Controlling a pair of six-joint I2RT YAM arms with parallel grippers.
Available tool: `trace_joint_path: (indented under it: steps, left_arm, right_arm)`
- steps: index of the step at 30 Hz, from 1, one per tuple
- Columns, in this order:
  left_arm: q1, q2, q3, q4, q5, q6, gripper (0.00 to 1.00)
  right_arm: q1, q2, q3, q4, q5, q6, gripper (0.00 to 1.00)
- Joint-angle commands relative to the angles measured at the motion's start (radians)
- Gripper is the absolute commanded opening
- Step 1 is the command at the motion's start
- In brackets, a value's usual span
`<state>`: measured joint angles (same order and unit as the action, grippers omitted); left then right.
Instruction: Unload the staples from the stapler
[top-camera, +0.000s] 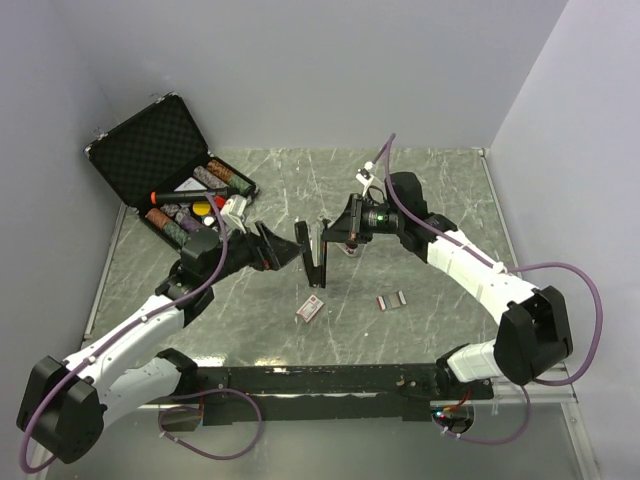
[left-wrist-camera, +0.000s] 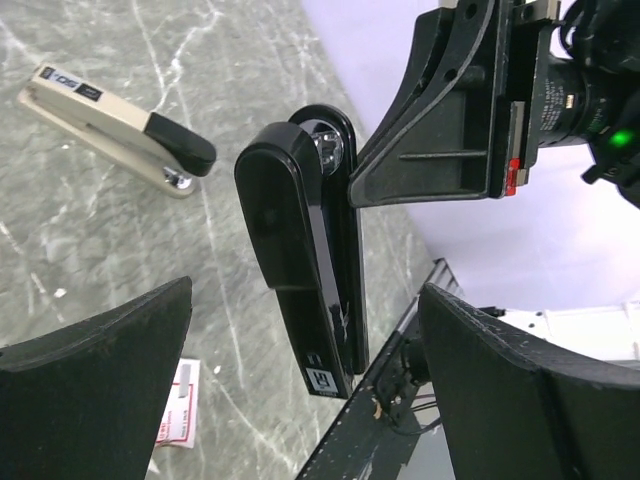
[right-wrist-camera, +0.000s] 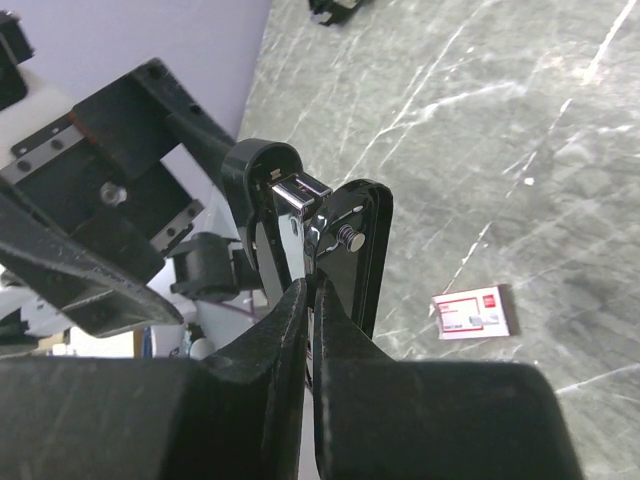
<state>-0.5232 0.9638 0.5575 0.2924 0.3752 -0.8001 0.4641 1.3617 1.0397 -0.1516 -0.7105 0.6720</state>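
Observation:
A black stapler hangs upright above the table, its hinge end down and its chrome magazine end showing at the top. My right gripper is shut on a thin edge of the stapler near that upper end. From the left, my open left gripper faces the stapler; the body stands ahead of and between the wide-spread fingers, untouched. No staples show; they are hidden inside the stapler.
A beige-and-black stapler lies on the marble table. Two small staple boxes lie in front of the arms. An open black case with tools stands at the back left. Grey walls close in the table.

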Motion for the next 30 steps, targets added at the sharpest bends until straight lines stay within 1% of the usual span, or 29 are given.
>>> trace_joint_path:
  steps: [1, 10, 16, 19, 25, 29, 30]
  left_arm:
    - [0.000, -0.017, -0.011, 0.128, 0.031, -0.027, 0.99]
    - [-0.001, -0.011, -0.018, 0.185, 0.033, -0.028, 0.99]
    - [-0.001, -0.002, -0.024, 0.223, 0.047, -0.036, 0.93]
    - [-0.001, -0.002, -0.030, 0.235, 0.050, -0.039, 0.85]
    - [-0.001, -0.011, -0.037, 0.244, 0.056, -0.039, 0.66]
    - [-0.001, -0.011, -0.038, 0.249, 0.053, -0.040, 0.56]
    - [-0.001, -0.011, -0.036, 0.249, 0.056, -0.039, 0.52]
  right_arm:
    - [0.016, -0.059, 0.057, 0.053, -0.084, 0.024, 0.00]
    - [0.057, -0.072, 0.079, 0.056, -0.101, 0.029, 0.00]
    - [0.077, -0.072, 0.088, 0.069, -0.109, 0.041, 0.00]
    - [0.085, -0.070, 0.091, 0.076, -0.115, 0.049, 0.00]
    - [0.087, -0.070, 0.092, 0.084, -0.113, 0.057, 0.00]
    - [0.088, -0.076, 0.095, 0.077, -0.112, 0.052, 0.00]
    - [0.088, -0.079, 0.097, 0.076, -0.110, 0.051, 0.00]
